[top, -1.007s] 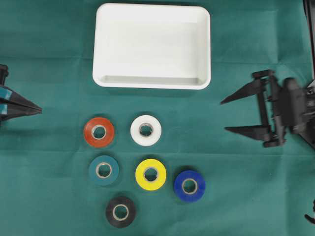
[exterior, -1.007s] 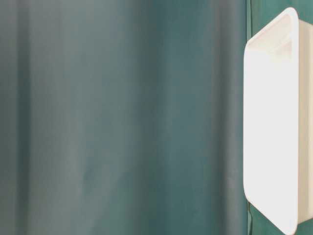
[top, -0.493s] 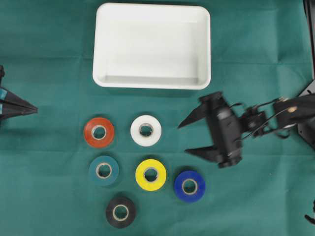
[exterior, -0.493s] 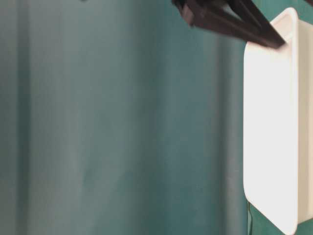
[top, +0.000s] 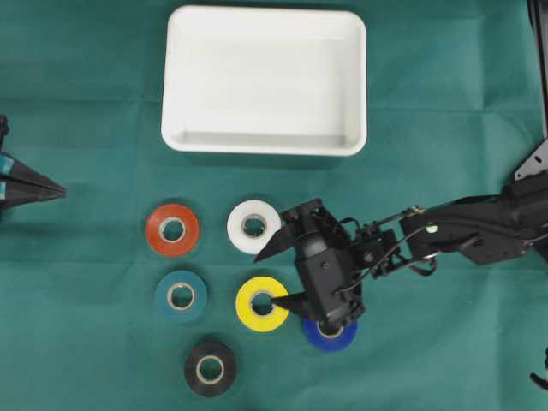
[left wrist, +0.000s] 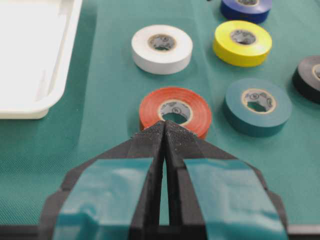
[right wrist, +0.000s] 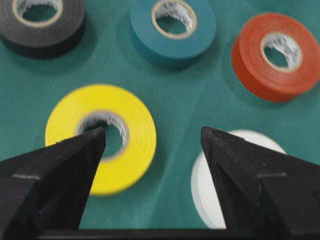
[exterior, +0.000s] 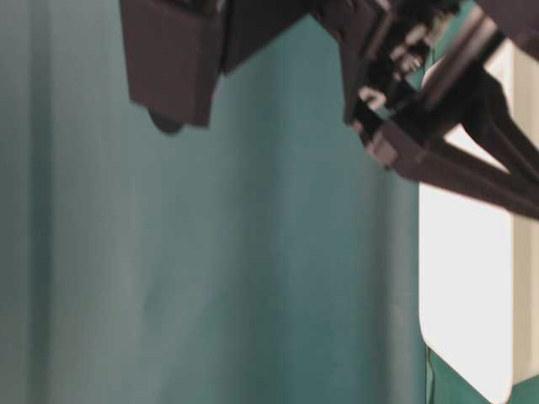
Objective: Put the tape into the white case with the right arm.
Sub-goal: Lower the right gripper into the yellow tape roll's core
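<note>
Six tape rolls lie on the green cloth: red (top: 172, 229), white (top: 248, 227), teal (top: 180, 296), yellow (top: 257, 304), blue (top: 330, 336) and black (top: 210, 369). The white case (top: 264, 77) stands empty behind them. My right gripper (top: 267, 281) hovers open between the white and yellow rolls, and its body covers part of the blue roll. In the right wrist view one fingertip (right wrist: 95, 137) sits over the hole of the yellow tape (right wrist: 135, 125), the other over the white tape (right wrist: 202, 192). Nothing is between the fingers. My left gripper (top: 58, 190) is shut at the left edge.
The left wrist view has the shut left gripper (left wrist: 164, 125) pointing at the red roll (left wrist: 150, 107), with the case's corner (left wrist: 30, 60) to the left. In the table-level view black arm parts (exterior: 168, 50) fill the top beside the case (exterior: 472, 295).
My right arm has swept from the right side leftward and forward to over the rolls, still open. The rolls, the case and the left gripper have stayed put.
</note>
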